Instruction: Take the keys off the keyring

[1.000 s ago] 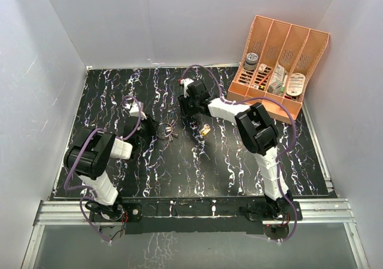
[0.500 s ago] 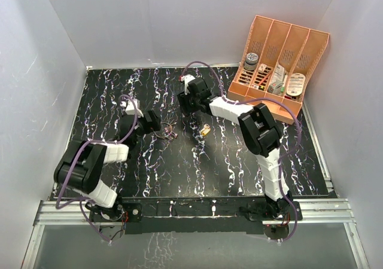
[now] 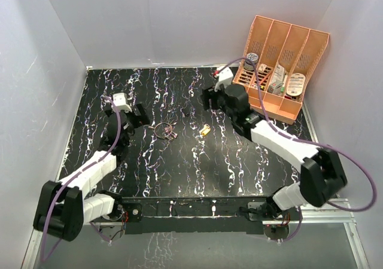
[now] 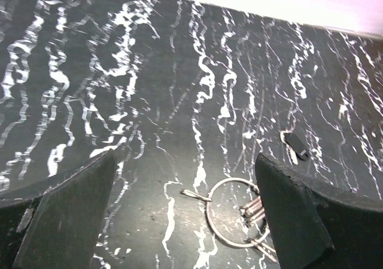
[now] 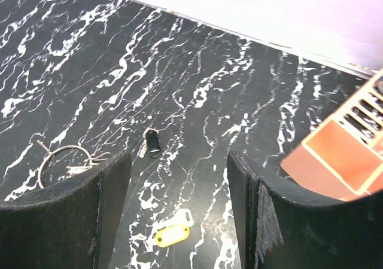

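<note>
The keyring [image 3: 162, 129] lies flat on the black marbled table, with silvery keys [image 4: 255, 208] still threaded on its right side. In the left wrist view the ring [image 4: 209, 209] sits low between my fingers, partly hidden by the right one. My left gripper [image 3: 139, 115] hovers just left of it, open and holding nothing. A brass-yellow tagged key [image 5: 172, 232] and a small dark key [image 5: 151, 142] lie loose on the table. My right gripper [image 3: 209, 97] is open and empty, above and right of these loose keys.
An orange divided organizer [image 3: 281, 48] with small items stands at the back right, and its corner [image 5: 335, 161] shows close to my right fingers. White walls enclose the table on three sides.
My left gripper has opened, let go of the keyring and drawn back to the left. My right arm has swung back to the right, its jaws widening. The keyring stays on the table.
</note>
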